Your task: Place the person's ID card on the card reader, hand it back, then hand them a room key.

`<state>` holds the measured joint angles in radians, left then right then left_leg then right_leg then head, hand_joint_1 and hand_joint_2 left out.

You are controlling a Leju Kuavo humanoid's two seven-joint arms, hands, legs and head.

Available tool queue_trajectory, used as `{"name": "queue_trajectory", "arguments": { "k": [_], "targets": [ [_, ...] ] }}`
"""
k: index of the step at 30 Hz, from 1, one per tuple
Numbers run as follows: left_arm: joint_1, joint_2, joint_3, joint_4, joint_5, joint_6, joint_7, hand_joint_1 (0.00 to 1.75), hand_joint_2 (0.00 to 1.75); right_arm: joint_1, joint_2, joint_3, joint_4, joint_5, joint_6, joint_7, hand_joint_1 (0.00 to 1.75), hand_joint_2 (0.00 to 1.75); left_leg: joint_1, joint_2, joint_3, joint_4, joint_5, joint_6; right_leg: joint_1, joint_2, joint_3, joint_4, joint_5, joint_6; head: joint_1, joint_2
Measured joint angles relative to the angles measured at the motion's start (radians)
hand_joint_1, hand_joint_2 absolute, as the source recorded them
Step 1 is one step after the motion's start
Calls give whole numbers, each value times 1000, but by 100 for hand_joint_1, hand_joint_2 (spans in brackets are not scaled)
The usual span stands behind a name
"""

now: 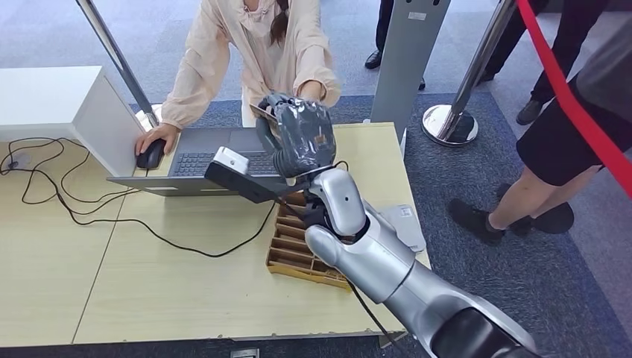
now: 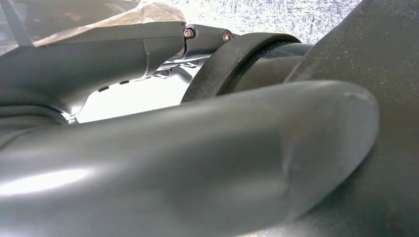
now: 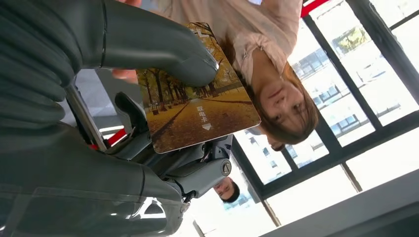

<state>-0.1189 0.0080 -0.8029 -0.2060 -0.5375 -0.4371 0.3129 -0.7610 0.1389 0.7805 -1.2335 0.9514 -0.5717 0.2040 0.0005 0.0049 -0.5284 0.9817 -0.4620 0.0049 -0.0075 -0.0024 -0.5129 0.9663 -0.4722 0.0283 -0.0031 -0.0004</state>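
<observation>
Room key [image 3: 197,111] sits pinched in my right robot hand [image 1: 296,134]; I'd hold it level until the person's hand [image 1: 309,91] grips it.

The right arm [image 1: 387,276] reaches up and forward from the lower right of the head view, silver forearm rising to a bent wrist. The right hand [image 1: 296,134] is raised at its end, back of the hand toward the camera, fingers curled inward. In the right wrist view the thick grey thumb [image 3: 163,47] presses on the face of the room key card [image 3: 197,101], with darker fingers [image 3: 197,173] behind it, so the card is pinched. The left hand [image 2: 188,163] appears close up as a blurred grey mass; its finger pose cannot be told
</observation>
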Motion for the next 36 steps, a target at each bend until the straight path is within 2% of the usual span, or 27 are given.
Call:
{"name": "queue_trajectory", "arguments": {
  "k": [5, 10, 11, 15, 19, 22, 36],
  "targets": [
    [0, 0, -1, 0, -1, -1, -1, 0, 0, -19, 60, 23, 127, -28, -13, -29, 150, 175, 0, 0, 0, 0, 0, 0, 0, 0, 0, 0, 0, 0, 0, 0],
    [0, 0, -1, 0, -15, -2, -4, 0, 0, -28, 105, 36, 240, -56, -23, -53, 139, 175, 0, 0, 0, 0, 0, 0, 0, 0, 0, 0, 0, 0, 0, 0],
    [0, 0, -1, 0, -17, -2, -5, 0, 0, -29, 111, 37, 259, -61, -23, -56, 130, 175, 0, 0, 0, 0, 0, 0, 0, 0, 0, 0, 0, 0, 0, 0],
    [0, 0, -1, 0, -17, -2, -5, 0, 0, -35, 133, 43, 339, -79, -25, -60, 44, 175, 0, 0, 0, 0, 0, 0, 0, 0, 0, 0, 0, 0, 0, 0],
    [0, 0, -1, 0, -17, -2, -5, 0, 0, -40, 146, 47, 392, -93, -25, -62, 9, 175, 0, 0, 0, 0, 0, 0, 0, 0, 0, 0, 0, 0, 0, 0],
    [0, 0, -1, 0, -17, -2, -6, 0, 0, -43, 151, 49, 424, -97, -24, -62, 1, 175, 0, 0, 0, 0, 0, 0, 0, 0, 0, 0, 0, 0, 0, 0],
    [1, 1, -1, 0, -17, 1, -7, 0, 0, -54, 170, 56, 506, -139, -29, -90, 0, 175, 0, 0, 1, 0, 0, 0, 0, 0, 0, 0, 0, 0, 0, 0]
  ]
}}
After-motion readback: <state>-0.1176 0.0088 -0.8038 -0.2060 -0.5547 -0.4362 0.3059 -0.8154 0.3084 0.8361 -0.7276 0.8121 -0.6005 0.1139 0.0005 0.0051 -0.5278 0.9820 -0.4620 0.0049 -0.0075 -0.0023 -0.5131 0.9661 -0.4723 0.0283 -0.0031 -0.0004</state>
